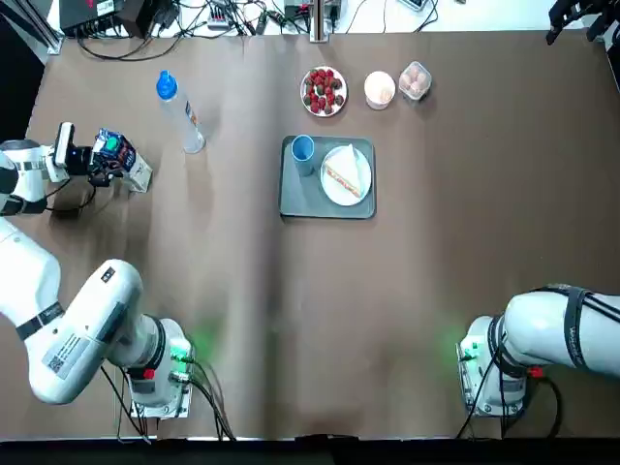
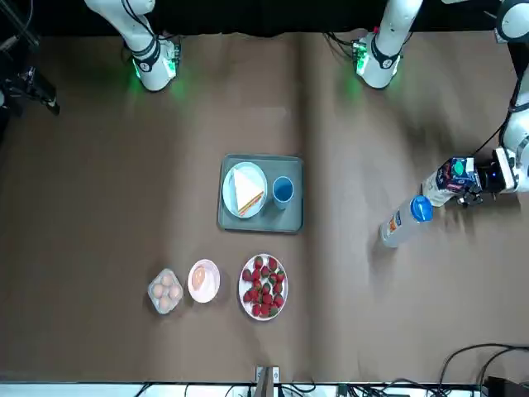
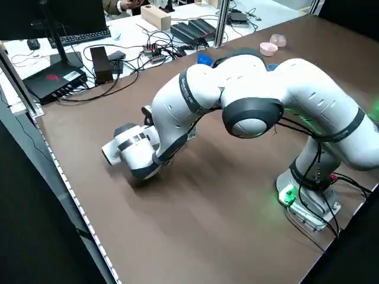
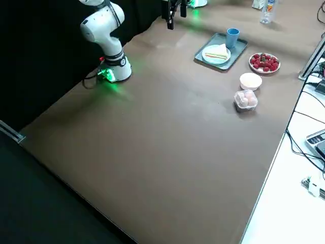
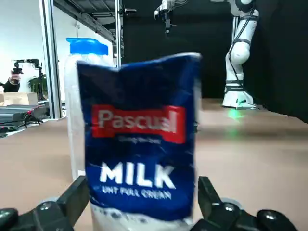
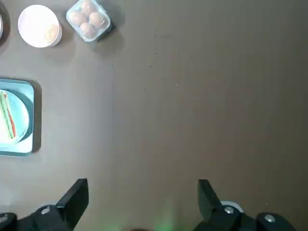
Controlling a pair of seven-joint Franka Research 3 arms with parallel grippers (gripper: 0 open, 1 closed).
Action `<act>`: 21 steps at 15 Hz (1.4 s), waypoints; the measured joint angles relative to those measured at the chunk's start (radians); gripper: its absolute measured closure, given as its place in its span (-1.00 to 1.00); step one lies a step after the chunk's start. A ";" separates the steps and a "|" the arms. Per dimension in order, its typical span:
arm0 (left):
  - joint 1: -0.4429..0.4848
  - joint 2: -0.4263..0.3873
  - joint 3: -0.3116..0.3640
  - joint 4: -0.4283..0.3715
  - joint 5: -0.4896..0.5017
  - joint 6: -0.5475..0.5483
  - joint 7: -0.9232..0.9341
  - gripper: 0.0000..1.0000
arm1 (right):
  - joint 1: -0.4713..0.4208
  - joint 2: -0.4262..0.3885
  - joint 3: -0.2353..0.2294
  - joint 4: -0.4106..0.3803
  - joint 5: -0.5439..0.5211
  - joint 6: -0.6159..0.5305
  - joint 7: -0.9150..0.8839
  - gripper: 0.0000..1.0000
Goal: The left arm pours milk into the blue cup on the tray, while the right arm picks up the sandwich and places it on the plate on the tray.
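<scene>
The milk carton [image 1: 123,157], blue and white, stands upright at the table's far left. My left gripper [image 1: 97,160] lies level against it, open, with the carton [image 5: 142,144] between its fingers [image 5: 77,195]. The blue cup [image 1: 302,149] stands in the far-left corner of the grey tray [image 1: 295,199]. Beside it on the tray, the sandwich [image 1: 344,177] lies on the white plate [image 1: 358,160]. My right gripper [image 6: 143,190] hangs open and empty high over the table's far right [image 1: 572,19], well away from the tray.
A clear bottle with a blue cap [image 1: 180,114] stands just right of the milk carton. Beyond the tray sit a plate of strawberries [image 1: 324,90], a small bowl [image 1: 379,89] and a box of eggs [image 1: 415,79]. Cables and equipment line the far edge.
</scene>
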State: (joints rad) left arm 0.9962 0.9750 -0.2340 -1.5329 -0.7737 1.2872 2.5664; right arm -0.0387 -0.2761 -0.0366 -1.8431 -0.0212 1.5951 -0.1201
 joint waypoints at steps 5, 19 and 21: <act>0.003 -0.030 0.108 0.056 0.001 0.008 0.000 -0.98 | 0.000 0.000 0.000 0.000 0.000 0.000 0.000 -1.00; -0.397 -0.721 0.175 0.106 0.324 0.108 -0.625 -0.98 | 0.000 0.000 0.000 0.000 0.000 0.000 0.000 -1.00; -0.521 -0.754 0.173 0.102 0.379 0.131 -0.797 -0.98 | 0.000 0.000 0.000 -0.001 0.000 0.000 0.000 -1.00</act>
State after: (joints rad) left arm 0.4754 0.2209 -0.0606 -1.4310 -0.3948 1.4178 1.7697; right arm -0.0387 -0.2761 -0.0365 -1.8436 -0.0210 1.5951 -0.1201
